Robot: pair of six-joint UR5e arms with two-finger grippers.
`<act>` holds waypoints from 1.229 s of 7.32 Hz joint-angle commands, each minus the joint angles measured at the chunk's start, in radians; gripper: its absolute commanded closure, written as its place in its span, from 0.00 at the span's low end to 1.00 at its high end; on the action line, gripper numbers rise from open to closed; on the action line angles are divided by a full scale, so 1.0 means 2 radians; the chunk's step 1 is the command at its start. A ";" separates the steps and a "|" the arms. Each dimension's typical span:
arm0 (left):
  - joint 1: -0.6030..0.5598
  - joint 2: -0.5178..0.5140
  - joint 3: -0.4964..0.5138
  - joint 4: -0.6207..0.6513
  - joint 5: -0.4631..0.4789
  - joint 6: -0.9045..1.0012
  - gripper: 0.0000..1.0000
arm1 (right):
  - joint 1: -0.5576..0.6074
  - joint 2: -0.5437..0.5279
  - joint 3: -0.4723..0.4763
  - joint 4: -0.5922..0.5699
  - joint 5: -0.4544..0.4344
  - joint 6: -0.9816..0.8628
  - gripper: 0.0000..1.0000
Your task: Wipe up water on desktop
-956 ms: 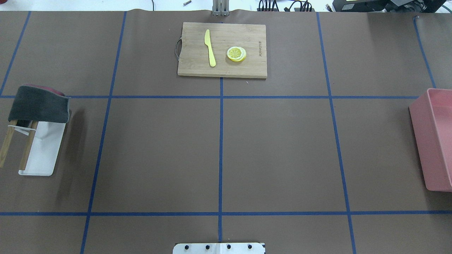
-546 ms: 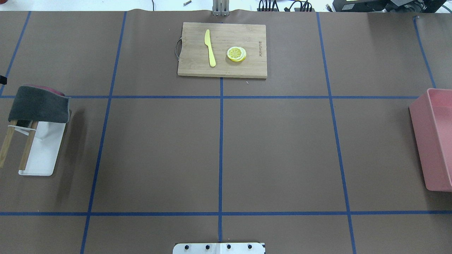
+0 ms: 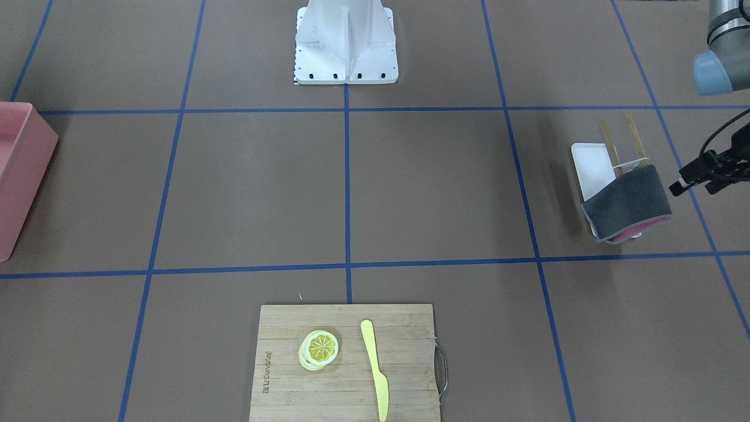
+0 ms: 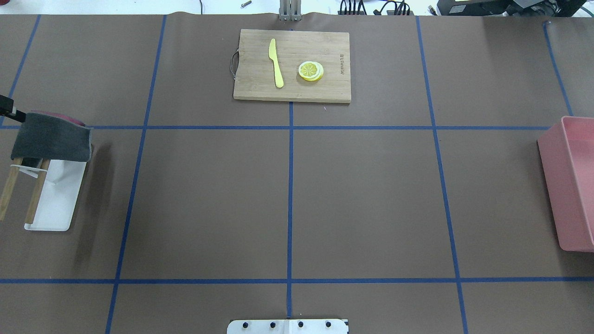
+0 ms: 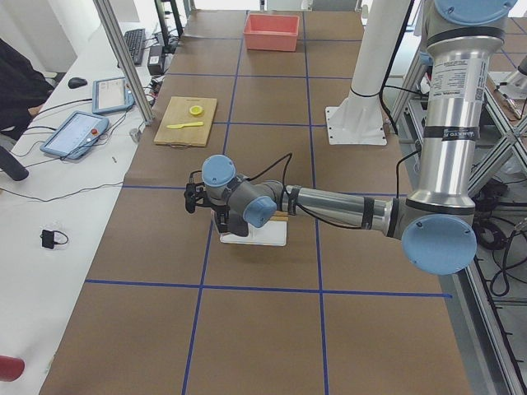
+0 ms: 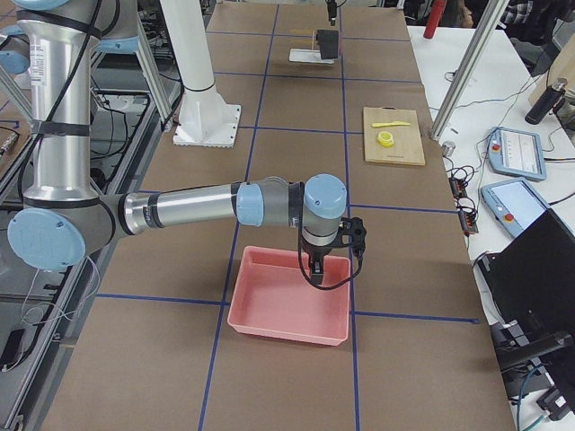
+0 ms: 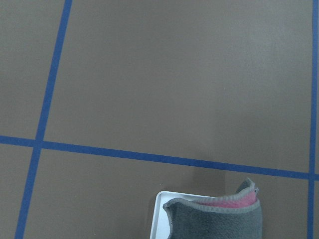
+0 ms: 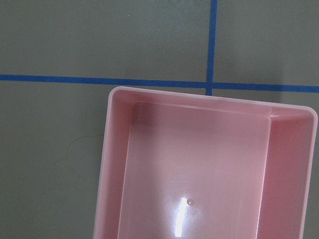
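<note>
The desktop (image 4: 209, 199) is matte brown with blue tape lines; I see no water on it. A grey cloth with a pink underside (image 4: 51, 137) hangs over a wooden rack on a white tray (image 4: 58, 204); it also shows in the front view (image 3: 627, 202) and the left wrist view (image 7: 217, 221). My left gripper (image 3: 682, 180) hovers just beside the cloth's outer end, and only its tip shows at the overhead view's left edge (image 4: 7, 106); I cannot tell whether it is open or shut. My right gripper (image 6: 316, 269) hangs over the pink bin (image 6: 289, 307); I cannot tell its state.
A bamboo cutting board (image 4: 292, 65) at the far middle carries a yellow knife (image 4: 276, 62) and lemon slices (image 4: 311, 71). The pink bin (image 4: 571, 185) stands at the right edge. The robot's white base plate (image 4: 287, 326) is at the near middle.
The tip of my left gripper has come into the overhead view at the left edge and moved in beside the cloth. The cloth, tray and board have not moved.
</note>
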 commanded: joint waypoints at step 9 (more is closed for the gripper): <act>0.016 -0.001 0.011 0.002 -0.007 0.008 0.79 | 0.000 0.005 0.000 -0.003 0.018 0.002 0.00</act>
